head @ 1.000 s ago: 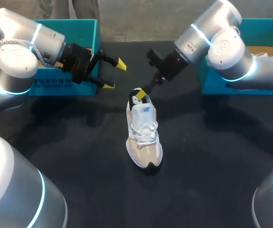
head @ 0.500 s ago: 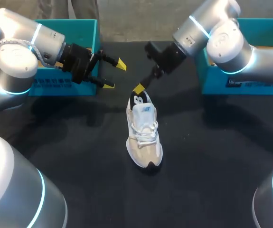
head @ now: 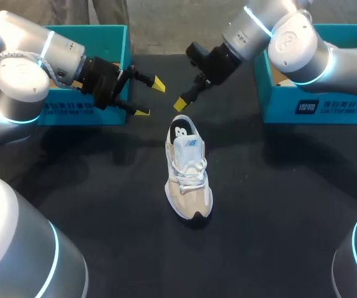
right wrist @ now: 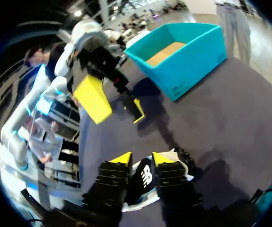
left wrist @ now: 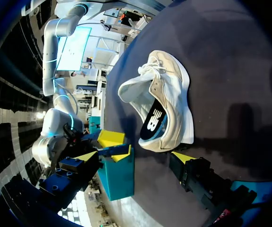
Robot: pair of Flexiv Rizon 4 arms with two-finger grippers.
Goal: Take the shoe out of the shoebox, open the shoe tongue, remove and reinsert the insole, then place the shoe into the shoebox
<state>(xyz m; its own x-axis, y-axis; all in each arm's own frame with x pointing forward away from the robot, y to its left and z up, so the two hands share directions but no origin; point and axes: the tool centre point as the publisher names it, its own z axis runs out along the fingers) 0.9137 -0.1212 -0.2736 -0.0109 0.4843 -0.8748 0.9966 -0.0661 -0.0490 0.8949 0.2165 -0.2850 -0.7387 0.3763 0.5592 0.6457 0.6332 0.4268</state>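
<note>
a white and beige lace-up sneaker [head: 189, 180] stands on its sole near the middle of the black table [head: 277, 211], toe toward the robot, its dark printed insole [head: 180, 131] showing in the heel opening. the right gripper [head: 180, 103] hangs just beyond and above the heel, apart from it, its fingers drawn close with a thin gap, pinching nothing. the left gripper [head: 150, 98] hovers beside the left teal open-topped box [head: 113, 43], fingers spread wide, empty.

Bare table [head: 277, 205] lies open to the left, right and near side of the shoe [head: 187, 177]. Past its far end the left gripper [head: 150, 97] and right gripper [head: 181, 103] crowd together, flanked by the left shoebox [head: 124, 46] and right shoebox [head: 271, 107].
</note>
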